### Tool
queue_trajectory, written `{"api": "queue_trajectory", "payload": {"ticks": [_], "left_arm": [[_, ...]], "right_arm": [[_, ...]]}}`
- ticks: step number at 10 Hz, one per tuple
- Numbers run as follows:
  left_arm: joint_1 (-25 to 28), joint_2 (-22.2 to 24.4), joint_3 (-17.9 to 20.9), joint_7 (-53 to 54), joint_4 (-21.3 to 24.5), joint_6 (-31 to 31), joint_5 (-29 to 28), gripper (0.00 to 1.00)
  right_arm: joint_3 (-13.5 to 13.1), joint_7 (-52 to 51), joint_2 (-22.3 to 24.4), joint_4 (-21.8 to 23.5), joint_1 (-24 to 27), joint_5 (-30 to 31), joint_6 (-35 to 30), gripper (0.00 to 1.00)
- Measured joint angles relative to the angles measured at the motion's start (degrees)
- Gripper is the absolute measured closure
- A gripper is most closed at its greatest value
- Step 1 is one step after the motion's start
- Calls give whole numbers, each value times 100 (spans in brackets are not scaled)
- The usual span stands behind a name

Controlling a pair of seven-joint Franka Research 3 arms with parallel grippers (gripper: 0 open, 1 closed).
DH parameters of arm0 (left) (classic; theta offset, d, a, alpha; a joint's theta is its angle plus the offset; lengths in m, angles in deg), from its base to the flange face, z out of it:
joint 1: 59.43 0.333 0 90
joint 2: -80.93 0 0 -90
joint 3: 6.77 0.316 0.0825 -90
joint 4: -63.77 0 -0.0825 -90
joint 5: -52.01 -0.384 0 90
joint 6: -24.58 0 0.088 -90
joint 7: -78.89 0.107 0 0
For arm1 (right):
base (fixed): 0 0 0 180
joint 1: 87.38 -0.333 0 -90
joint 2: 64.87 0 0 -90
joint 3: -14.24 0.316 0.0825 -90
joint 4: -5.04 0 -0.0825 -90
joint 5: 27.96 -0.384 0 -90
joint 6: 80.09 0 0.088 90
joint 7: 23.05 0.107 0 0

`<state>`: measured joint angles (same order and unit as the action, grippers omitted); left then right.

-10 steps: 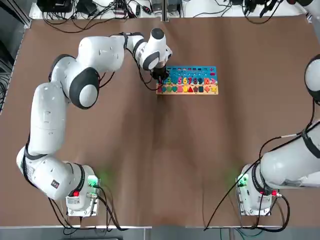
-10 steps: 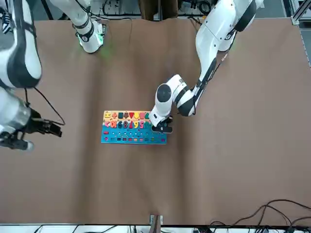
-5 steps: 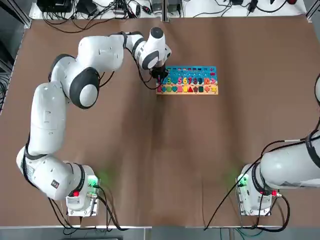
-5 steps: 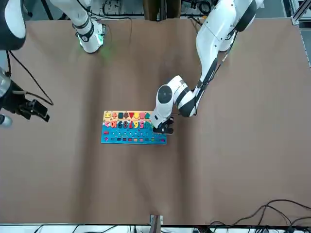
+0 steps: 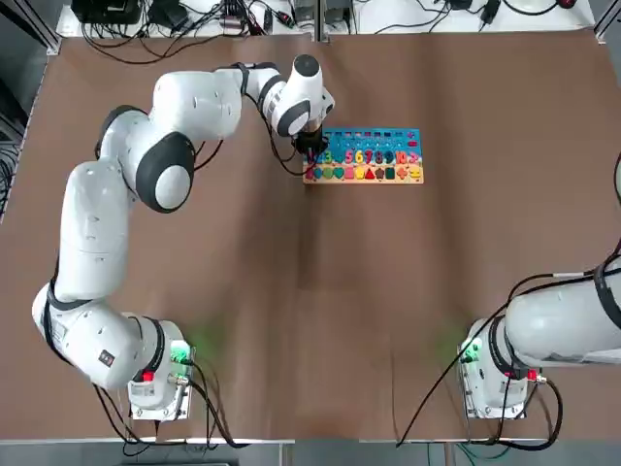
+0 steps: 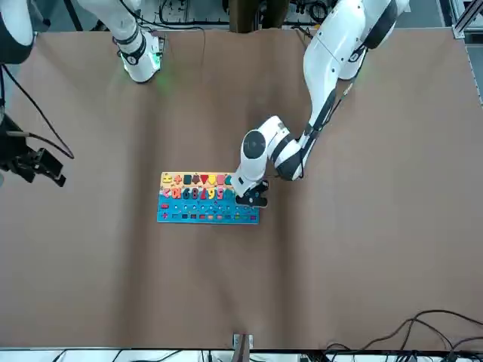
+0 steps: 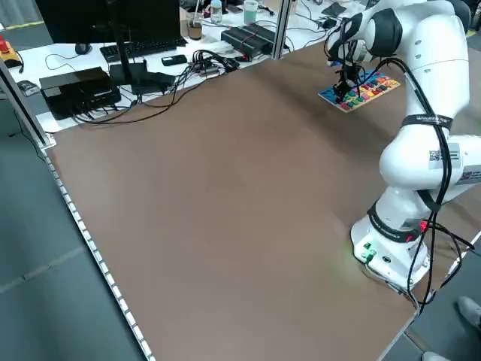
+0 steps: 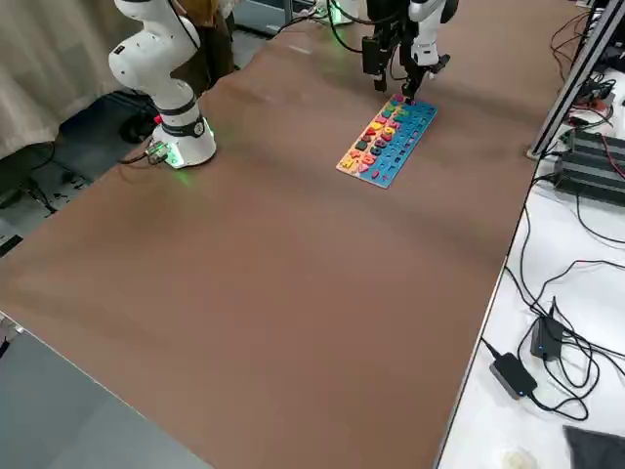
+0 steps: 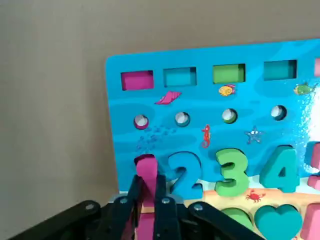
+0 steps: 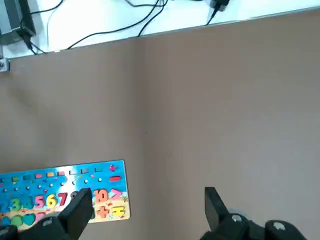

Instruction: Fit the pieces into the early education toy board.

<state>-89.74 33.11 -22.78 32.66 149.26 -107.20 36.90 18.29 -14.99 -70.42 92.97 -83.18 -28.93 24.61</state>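
The early education toy board (image 5: 367,156) lies flat at the far middle of the table, blue with coloured numerals and a tan strip of shapes. My left gripper (image 5: 310,148) stands over its left end, shut on a pink piece (image 9: 146,170). In the left wrist view that piece sits upright between the fingers (image 9: 134,194), right beside the blue 2 in the numeral row; whether it is seated I cannot tell. An orange 10 (image 10: 100,195) and a red piece (image 10: 116,192) lie at the board's (image 10: 65,192) other end. My right gripper (image 6: 38,162) hangs open and empty, far off to the robot's right.
Cables and electronics (image 5: 194,15) line the far table edge, and a monitor and keyboard (image 7: 113,45) stand beyond it. The arm bases (image 5: 155,383) (image 5: 500,379) sit at the near edge. Bare brown tabletop (image 5: 320,291) stretches between them and the board.
My right arm has pulled away from the board, out toward the robot's right and back. The left gripper has stayed at the board's left end with the pink piece.
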Motion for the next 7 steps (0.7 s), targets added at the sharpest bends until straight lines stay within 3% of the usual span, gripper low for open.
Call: {"api": "queue_trajectory", "payload": {"ticks": [7], "left_arm": [[0, -1, 45, 29, -11, 0, 0, 87]], "right_arm": [[33, -43, 4, -163, 55, 11, 2, 1]]}}
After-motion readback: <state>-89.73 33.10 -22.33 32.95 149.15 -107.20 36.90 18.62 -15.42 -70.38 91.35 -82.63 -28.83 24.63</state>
